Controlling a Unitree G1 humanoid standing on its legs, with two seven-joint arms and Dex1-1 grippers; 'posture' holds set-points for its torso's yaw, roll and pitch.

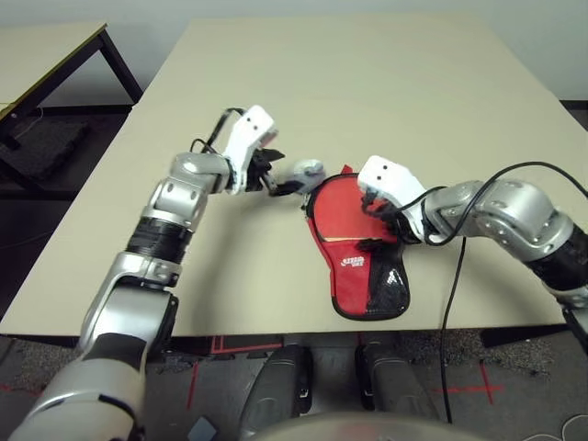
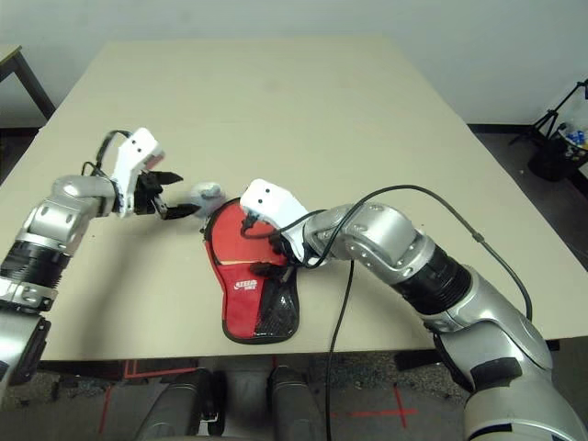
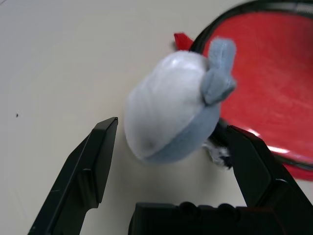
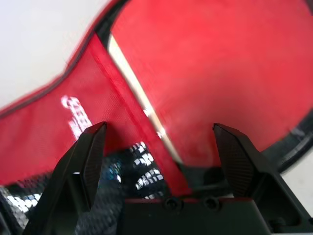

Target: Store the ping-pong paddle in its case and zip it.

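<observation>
On a wide tan surface the red case lies flat near the front edge, the ping-pong paddle resting in its opened round end. The right tool hovers spread just above the case's flap, and the left tool is spread around a small grey-and-white plush toy touching the case's far-left rim. The paddle looks seated, so the step in hand seems to be closing up; next likely calls for steadying the case and finding the zipper pull.

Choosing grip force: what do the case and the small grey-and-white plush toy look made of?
The case looks like woven red fabric, matte, with a shiny black mesh pocket. The grey-and-white plush toy looks like soft, fuzzy fleece or felt, with a sewn tab; its filling can't be told.
</observation>
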